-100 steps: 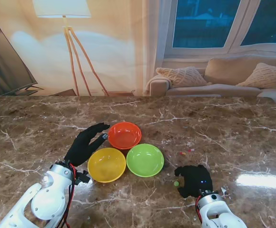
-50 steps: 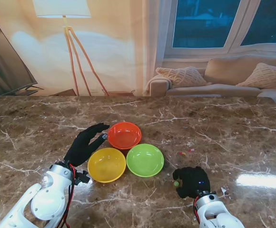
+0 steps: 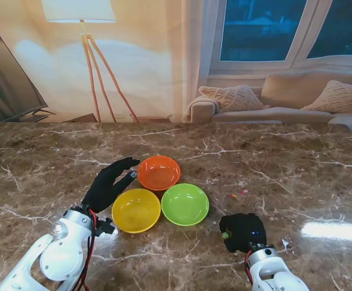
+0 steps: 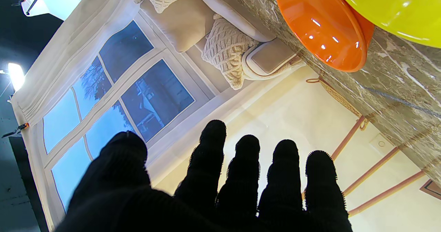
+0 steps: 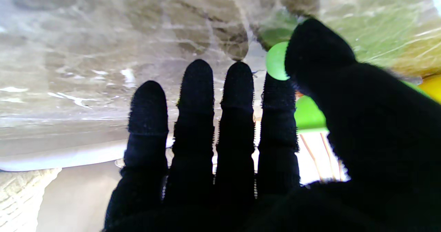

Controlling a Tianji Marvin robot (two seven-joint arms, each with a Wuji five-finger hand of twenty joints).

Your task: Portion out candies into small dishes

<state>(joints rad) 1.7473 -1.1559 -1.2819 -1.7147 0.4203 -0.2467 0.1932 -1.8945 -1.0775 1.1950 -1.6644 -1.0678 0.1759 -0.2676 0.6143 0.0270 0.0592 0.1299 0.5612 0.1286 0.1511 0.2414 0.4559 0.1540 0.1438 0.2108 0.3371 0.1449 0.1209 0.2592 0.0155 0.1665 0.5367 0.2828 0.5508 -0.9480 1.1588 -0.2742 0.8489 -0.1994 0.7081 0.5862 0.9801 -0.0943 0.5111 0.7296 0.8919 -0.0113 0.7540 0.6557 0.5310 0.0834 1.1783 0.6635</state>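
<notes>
I am pinching a small round green candy (image 5: 276,61) in my black-gloved right hand (image 3: 244,231). My left hand (image 3: 109,183) is held up open by the glossy orange dish (image 3: 159,172). The shallow grip could be letting the candy roll off the counter (image 3: 297,170).

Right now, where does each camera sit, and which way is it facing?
Stand: above the shoulders, looking down at the table and three dishes; both arms show.
Left wrist: along the open left hand, toward the orange dish, yellow dish and the window wall.
Right wrist: along the right hand; its thumb and forefinger pinch a green candy at the tabletop.
Shared: orange dish and candy also show from the stand.
</notes>
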